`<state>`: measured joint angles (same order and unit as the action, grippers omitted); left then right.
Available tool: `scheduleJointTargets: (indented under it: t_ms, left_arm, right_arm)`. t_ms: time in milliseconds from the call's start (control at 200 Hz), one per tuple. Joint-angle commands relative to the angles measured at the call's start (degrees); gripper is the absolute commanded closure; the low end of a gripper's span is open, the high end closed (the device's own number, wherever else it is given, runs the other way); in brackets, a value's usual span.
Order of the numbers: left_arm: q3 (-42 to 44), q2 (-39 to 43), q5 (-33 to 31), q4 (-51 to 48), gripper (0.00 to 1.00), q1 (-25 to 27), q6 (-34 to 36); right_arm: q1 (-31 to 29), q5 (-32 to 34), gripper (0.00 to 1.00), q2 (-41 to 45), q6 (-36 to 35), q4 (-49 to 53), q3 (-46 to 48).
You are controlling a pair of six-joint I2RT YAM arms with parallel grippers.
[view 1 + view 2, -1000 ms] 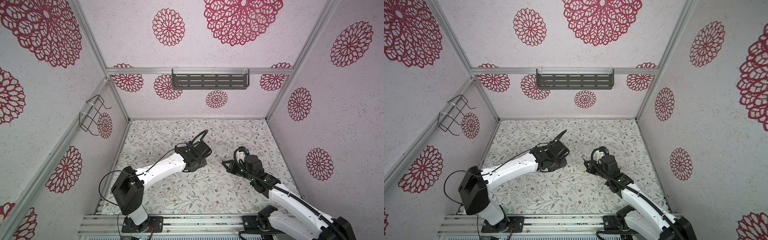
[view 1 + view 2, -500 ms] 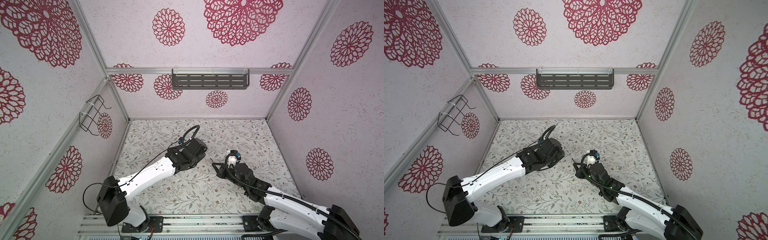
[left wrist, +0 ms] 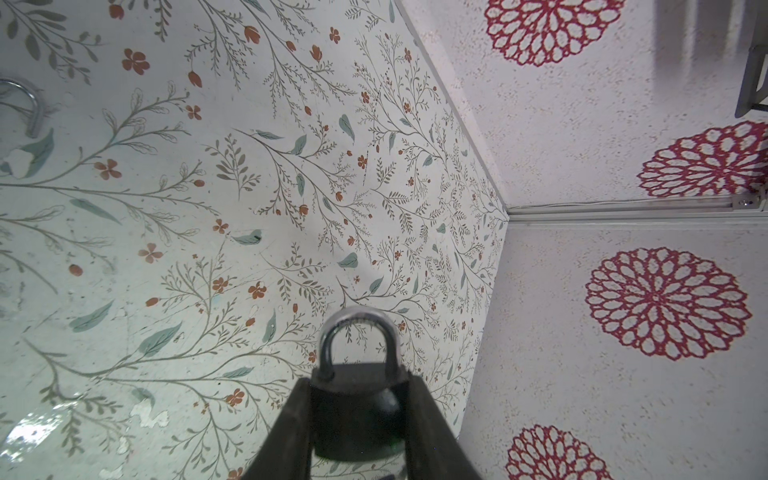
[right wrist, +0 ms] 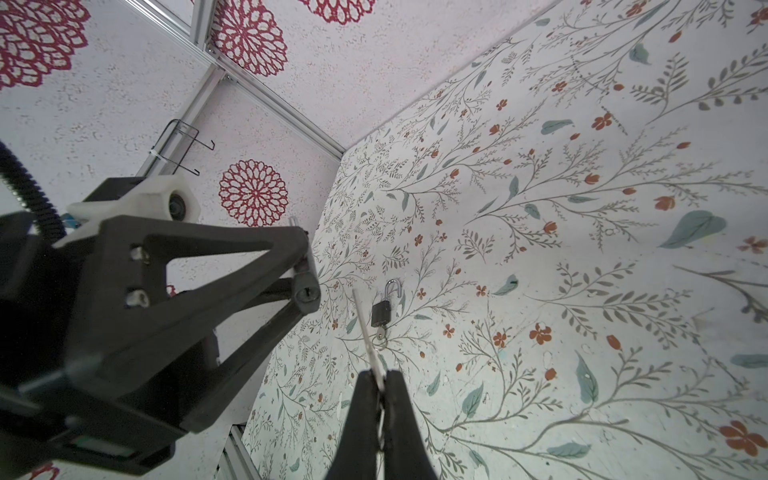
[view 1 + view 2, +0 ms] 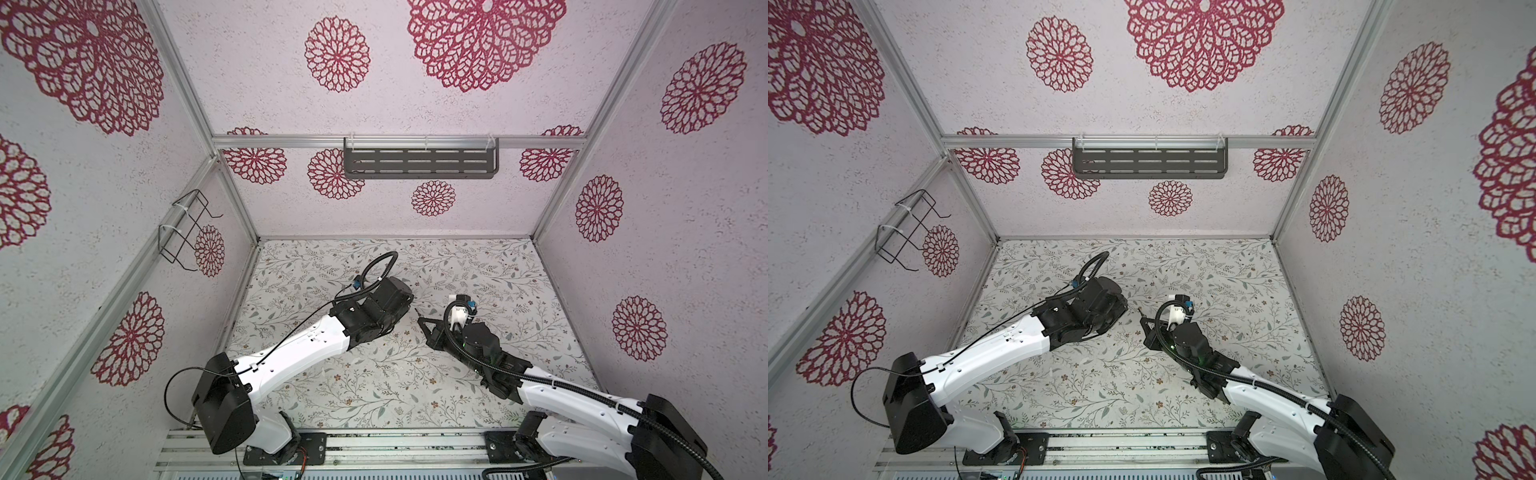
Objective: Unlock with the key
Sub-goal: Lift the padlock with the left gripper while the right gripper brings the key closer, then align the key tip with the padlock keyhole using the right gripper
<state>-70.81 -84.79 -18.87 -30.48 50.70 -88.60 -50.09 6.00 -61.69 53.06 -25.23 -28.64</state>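
Between the dark fingers of your left gripper [image 3: 357, 380] sits the black metal padlock [image 3: 353, 415], clamped by its sides, with its silver shackle [image 3: 359, 318] closed and jutting past the fingertips. Your right gripper [image 4: 380, 376] has its fingers pressed together on the thin silver metal key [image 4: 363, 324]. They pinch only its near end, so the blade sticks out well beyond the tips. Its point is near the round keyhole [image 4: 306, 293] but apart from it and not lined up. Push now and you risk the tip striking the lock face, so the key swivels in that slim pinch or the padlock skids back between the fingers. Turning hard could likewise twist the body out of the clamp. Ignore the second small padlock [image 4: 381, 311] lying open on the floral table [image 4: 582, 249] beyond the blade.
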Motion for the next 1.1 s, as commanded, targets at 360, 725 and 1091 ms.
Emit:
scheduleJointTargets:
  t_ms: [360, 725, 1091]
  left_arm:
    - [1.6, 2.5, -3.2, 4.0, 1.00, 0.8, -0.3]
    - [1.5, 2.1, -2.8, 4.6, 1.00, 0.8, -0.2]
    - [1.4, 1.8, -2.4, 4.9, 1.00, 0.8, -0.1]
  right_arm:
    - [-1.6, -1.4, 1.00, -3.3, -0.4, -5.3, -4.2]
    - [-2.4, -1.8, 1.00, -4.9, -0.5, -5.4, -5.1]
    - [-2.5, -1.9, 1.00, -5.1, -2.7, -3.5, -6.9]
